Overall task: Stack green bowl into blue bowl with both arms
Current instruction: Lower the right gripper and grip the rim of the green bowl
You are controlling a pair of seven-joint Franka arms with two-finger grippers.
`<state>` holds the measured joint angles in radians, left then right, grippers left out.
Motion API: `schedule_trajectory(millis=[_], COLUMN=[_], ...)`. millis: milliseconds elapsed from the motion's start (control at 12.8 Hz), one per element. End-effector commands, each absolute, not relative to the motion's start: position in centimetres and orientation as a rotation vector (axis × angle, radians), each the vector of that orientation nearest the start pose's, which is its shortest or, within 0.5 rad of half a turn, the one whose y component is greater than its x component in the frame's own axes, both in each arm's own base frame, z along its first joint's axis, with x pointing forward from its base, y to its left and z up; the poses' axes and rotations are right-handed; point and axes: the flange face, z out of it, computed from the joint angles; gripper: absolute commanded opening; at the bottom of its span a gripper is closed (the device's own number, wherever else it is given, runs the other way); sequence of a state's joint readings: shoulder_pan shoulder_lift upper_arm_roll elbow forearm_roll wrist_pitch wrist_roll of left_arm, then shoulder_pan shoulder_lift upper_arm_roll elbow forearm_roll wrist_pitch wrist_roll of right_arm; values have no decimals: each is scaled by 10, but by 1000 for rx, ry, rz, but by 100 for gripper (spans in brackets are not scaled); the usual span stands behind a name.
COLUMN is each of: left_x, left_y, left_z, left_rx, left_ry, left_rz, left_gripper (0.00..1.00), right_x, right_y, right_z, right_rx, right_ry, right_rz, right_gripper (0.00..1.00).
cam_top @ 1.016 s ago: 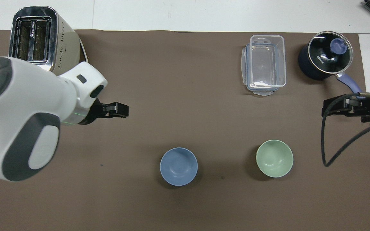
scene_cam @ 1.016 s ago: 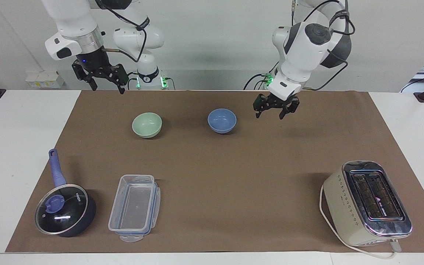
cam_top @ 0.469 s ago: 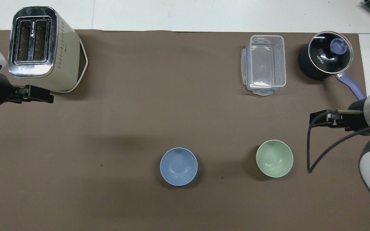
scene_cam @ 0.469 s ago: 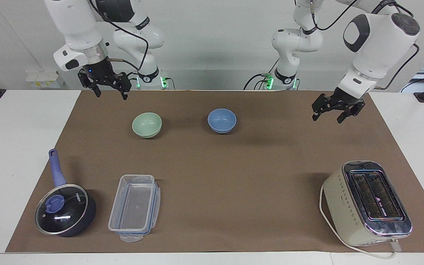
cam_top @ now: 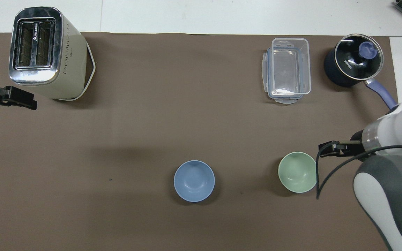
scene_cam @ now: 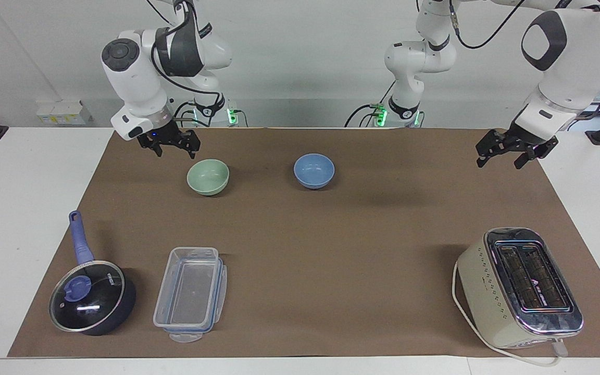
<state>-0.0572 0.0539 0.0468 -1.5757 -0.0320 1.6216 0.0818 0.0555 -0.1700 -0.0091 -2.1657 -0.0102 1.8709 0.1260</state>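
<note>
Both arms have shifted: right gripper now hangs spread beside the green bowl; left gripper, spread, waits aside. Next: grasp its rim, carry to the blue bowl.

Green bowl plain mint; blue bowl plain periwinkle.

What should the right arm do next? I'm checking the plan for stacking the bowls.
Probably bring the open right gripper down onto the rim of the small pale mint-green bowl: it hangs just beside that bowl, which sits untouched, apart from the periwinkle-blue bowl.
</note>
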Motion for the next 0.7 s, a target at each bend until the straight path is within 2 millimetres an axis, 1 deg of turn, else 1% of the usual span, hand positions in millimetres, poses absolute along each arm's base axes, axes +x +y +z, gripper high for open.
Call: schedule_trajectory(millis=[0, 78, 156, 235, 313, 391, 469, 626], left_x=[539, 530, 526, 527, 527, 527, 527, 527], left_y=[-12, -13, -13, -10, -6, -2, -1, -3], left_z=[606, 604, 605, 606, 605, 606, 605, 605], left_rx=[-3134, -3134, -3134, -3135, -3136, -3137, -3137, -3137], left_ry=[157, 157, 157, 149, 137, 130, 128, 133], left_rz=[26, 148, 183, 181, 181, 178, 181, 181], left_gripper=[100, 100, 100, 100, 100, 100, 100, 100], right_x=[465, 462, 457, 454, 451, 448, 448, 451], right_y=[14, 14, 14, 14, 13, 12, 4, -1], right_z=[411, 398, 388, 382, 369, 360, 355, 344], right_rx=[-3140, -3136, -3124, -3122, -3122, -3122, -3121, -3121], right_ry=[90, 96, 105, 109, 110, 106, 97, 86], right_rz=[150, 143, 152, 162, 183, 162, 145, 144], right_gripper=[100, 100, 100, 100, 100, 100, 100, 100])
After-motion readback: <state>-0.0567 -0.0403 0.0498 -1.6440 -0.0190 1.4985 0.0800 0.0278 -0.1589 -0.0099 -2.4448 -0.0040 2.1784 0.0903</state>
